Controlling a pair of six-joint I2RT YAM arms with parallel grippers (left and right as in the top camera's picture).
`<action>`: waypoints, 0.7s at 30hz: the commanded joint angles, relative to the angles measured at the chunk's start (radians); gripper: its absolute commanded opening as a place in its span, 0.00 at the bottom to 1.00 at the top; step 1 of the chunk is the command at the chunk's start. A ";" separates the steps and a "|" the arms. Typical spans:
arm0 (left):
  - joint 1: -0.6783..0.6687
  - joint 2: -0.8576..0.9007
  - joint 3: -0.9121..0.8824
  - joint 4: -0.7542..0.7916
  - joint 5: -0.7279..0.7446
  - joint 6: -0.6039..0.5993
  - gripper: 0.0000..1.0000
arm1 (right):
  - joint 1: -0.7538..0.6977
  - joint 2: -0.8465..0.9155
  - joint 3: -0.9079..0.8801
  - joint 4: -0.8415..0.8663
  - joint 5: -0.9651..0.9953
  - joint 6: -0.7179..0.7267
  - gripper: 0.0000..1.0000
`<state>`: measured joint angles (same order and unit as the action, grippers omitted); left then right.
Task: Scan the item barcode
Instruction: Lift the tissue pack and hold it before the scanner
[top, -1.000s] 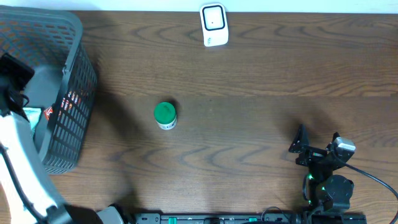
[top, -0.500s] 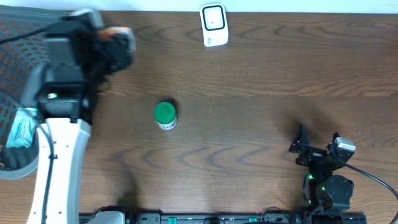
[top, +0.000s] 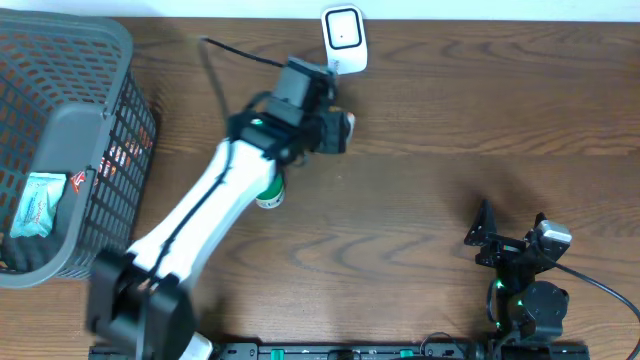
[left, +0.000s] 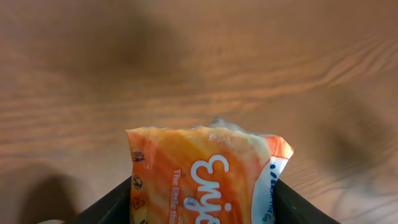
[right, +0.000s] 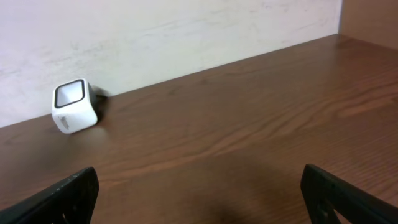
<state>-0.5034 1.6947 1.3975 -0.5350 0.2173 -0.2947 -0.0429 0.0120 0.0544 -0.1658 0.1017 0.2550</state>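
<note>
Left pincer (left: 200, 208): jaws half closed, clamped on the orange packet (left: 205, 165) from both sides.
Packet: between the fingers, over the wooden table (left: 186, 62).
Scanner (top: 343, 40): just ahead, near.
Green-lidded jar (top: 270, 196): behind, under the arm.
Right pincer (top: 508, 235): spread wide, empty, well apart.

We swing the left arm (top: 215, 195) out of the basket (top: 60, 40) and over mid-table. The left gripper (top: 338, 132) now sits near the scanner (top: 343, 38), orange packet (left: 205, 174) clamped in it.
</note>
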 joint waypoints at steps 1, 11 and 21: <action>-0.030 0.093 0.005 -0.004 -0.054 -0.006 0.58 | -0.008 -0.005 -0.006 0.002 0.005 -0.002 0.99; -0.090 0.353 0.004 -0.002 -0.106 -0.026 0.57 | -0.008 -0.005 -0.006 0.002 0.005 -0.002 0.99; -0.115 0.333 0.005 -0.004 -0.158 -0.040 1.00 | -0.008 -0.005 -0.006 0.002 0.005 -0.002 0.99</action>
<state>-0.6270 2.0712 1.4086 -0.5320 0.0978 -0.3294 -0.0429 0.0124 0.0540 -0.1658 0.1017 0.2550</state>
